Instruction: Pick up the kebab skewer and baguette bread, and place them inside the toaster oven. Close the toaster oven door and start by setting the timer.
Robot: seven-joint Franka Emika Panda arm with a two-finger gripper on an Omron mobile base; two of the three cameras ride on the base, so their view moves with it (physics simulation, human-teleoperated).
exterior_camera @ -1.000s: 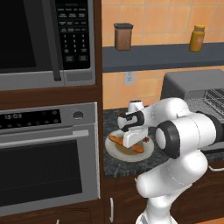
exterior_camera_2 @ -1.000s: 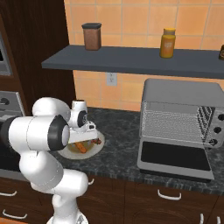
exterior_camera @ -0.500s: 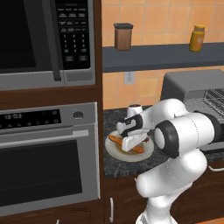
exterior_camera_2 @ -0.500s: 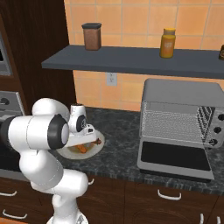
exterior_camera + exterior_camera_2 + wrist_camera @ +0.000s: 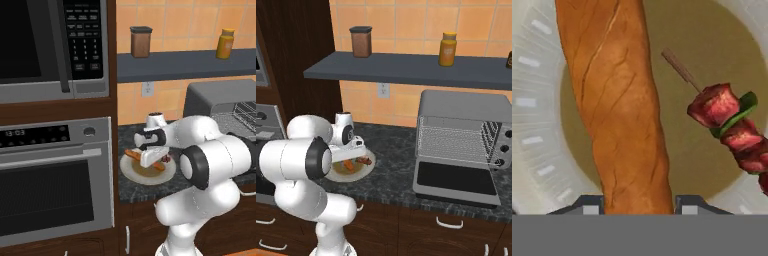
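Hand view: long orange-brown baguette bread [image 5: 624, 107] between jaws, fingertips [image 5: 589, 204] flanking it; grip unclear. Red-chunk kebab skewer [image 5: 727, 122] right. Base views: white gripper [image 5: 152, 156] hides bread middle.

I've got the arm folded forward, elbow high, wrist bent so the hand points down. Gripper [image 5: 639, 204] sits low, its two fingertips [image 5: 591, 205] on either side of the baguette bread [image 5: 619, 110], right against its flanks around the middle. Jaws are narrowed around the loaf; I can't tell from the hand view whether the pads are pressing on it. In the left base view the gripper [image 5: 152, 159] is down at the bread [image 5: 135, 154], hand body roughly level, forearm coming in from the right. In the right base view the hand [image 5: 351, 146] sticks out past the big elbow joint.
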